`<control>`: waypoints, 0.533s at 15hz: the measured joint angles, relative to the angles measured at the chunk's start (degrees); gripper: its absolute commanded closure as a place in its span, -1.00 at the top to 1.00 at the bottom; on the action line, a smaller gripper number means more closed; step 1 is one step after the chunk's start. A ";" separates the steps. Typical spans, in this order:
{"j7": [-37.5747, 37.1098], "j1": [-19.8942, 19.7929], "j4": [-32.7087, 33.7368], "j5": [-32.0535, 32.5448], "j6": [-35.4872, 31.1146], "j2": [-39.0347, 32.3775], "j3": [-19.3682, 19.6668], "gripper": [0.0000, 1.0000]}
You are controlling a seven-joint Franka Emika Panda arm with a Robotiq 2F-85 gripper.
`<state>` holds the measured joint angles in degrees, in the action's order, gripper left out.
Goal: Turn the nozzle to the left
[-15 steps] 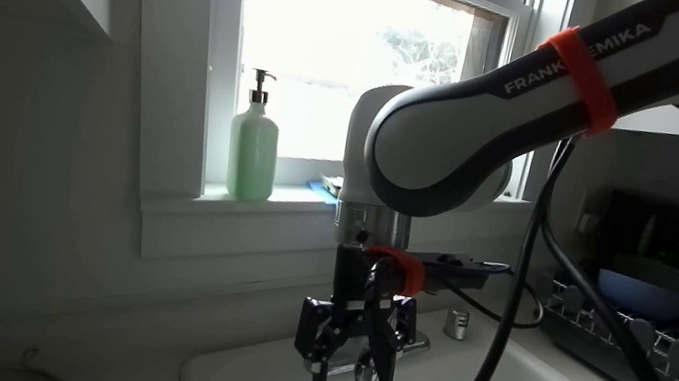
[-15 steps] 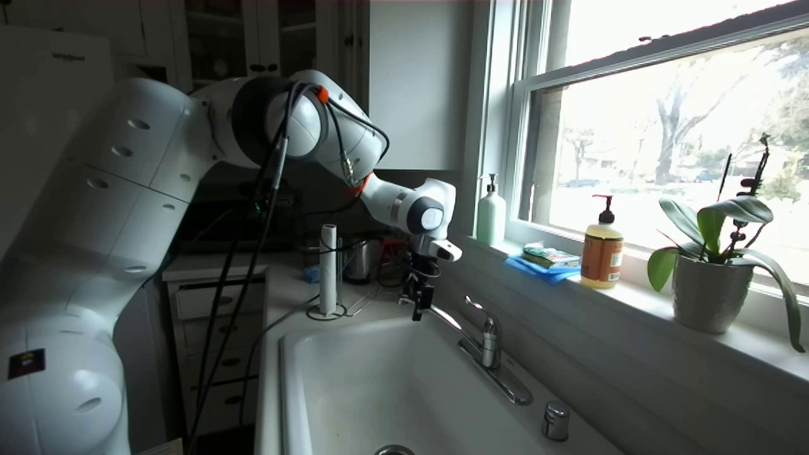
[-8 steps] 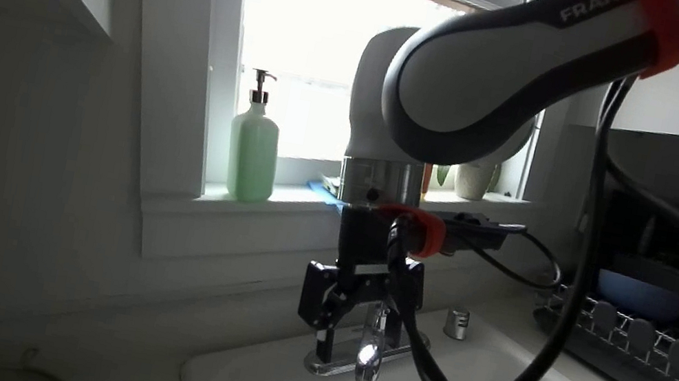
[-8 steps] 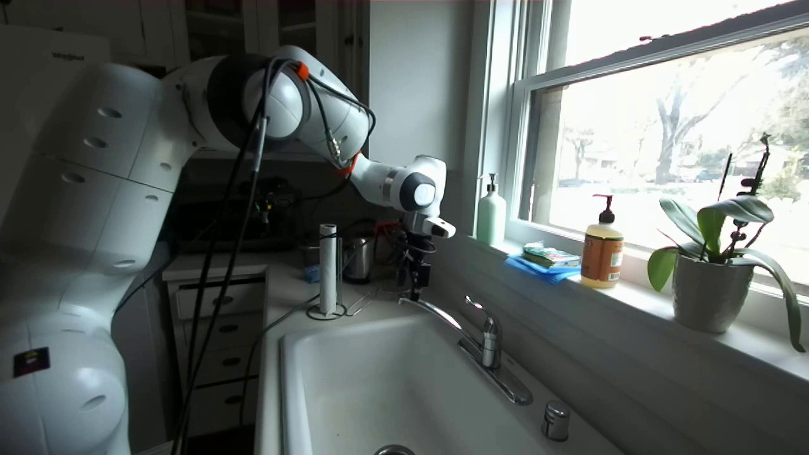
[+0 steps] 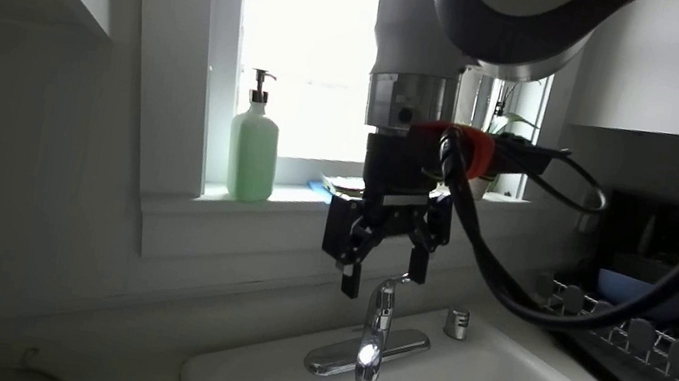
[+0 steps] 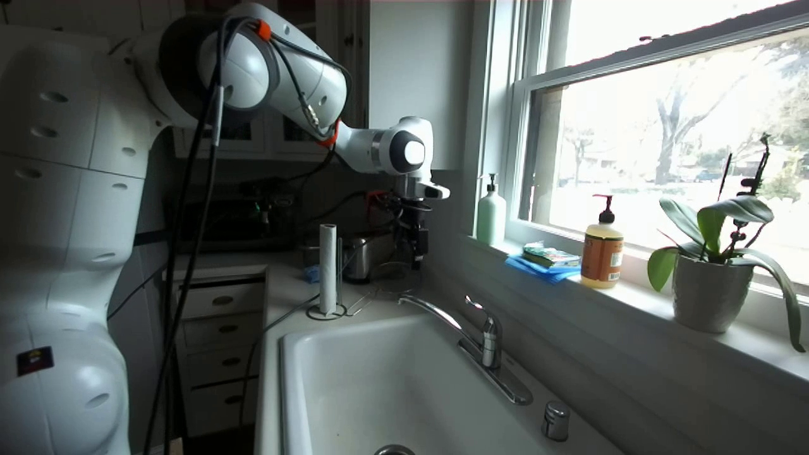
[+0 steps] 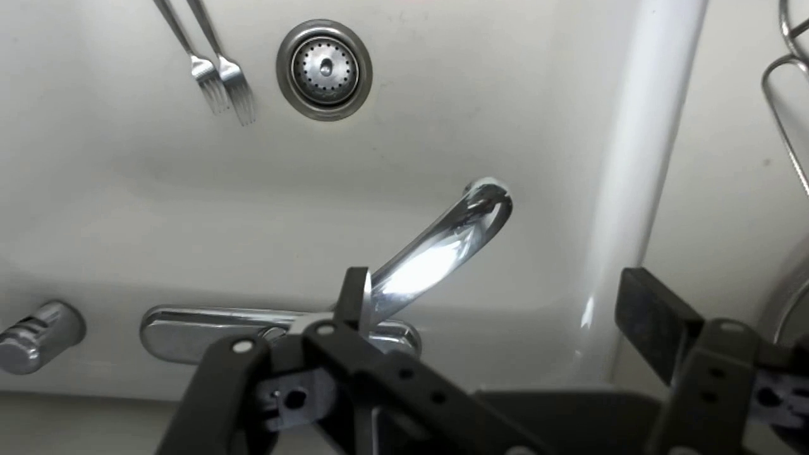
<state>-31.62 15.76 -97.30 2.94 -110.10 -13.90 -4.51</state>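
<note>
The nozzle, a long arched chrome spout, shows in both exterior views (image 5: 369,353) (image 6: 437,309) and in the wrist view (image 7: 436,256). It reaches out over the sink from its chrome base (image 6: 510,387). The small lever handle (image 6: 478,306) stands up at the base. My gripper (image 5: 384,275) is open and empty, with its fingers pointing down. It hangs above the spout, apart from it, as an exterior view (image 6: 414,256) also shows. In the wrist view my gripper (image 7: 499,309) has its jaws wide apart; one finger (image 7: 352,297) hides the spout's root.
The white sink (image 6: 283,379) holds two forks (image 7: 221,79). A chrome cap (image 6: 556,420) stands beside the faucet. The windowsill carries a green pump bottle (image 5: 253,154), an orange-labelled bottle (image 6: 602,256) and a potted plant (image 6: 711,294). A paper towel holder (image 6: 328,268) stands behind the sink.
My gripper has risen from around the spout's level to well above it, staying open. The arm has lifted. The spout shows no visible movement.
</note>
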 measured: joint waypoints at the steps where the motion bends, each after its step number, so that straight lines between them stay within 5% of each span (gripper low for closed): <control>1: -0.48 0.07 0.01 0.81 0.69 0.87 -0.03 1.00; 8: -1.27 0.07 0.20 2.02 4.73 6.18 -0.91 1.00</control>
<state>-32.89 15.83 -97.10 4.96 -105.37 -7.73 -5.42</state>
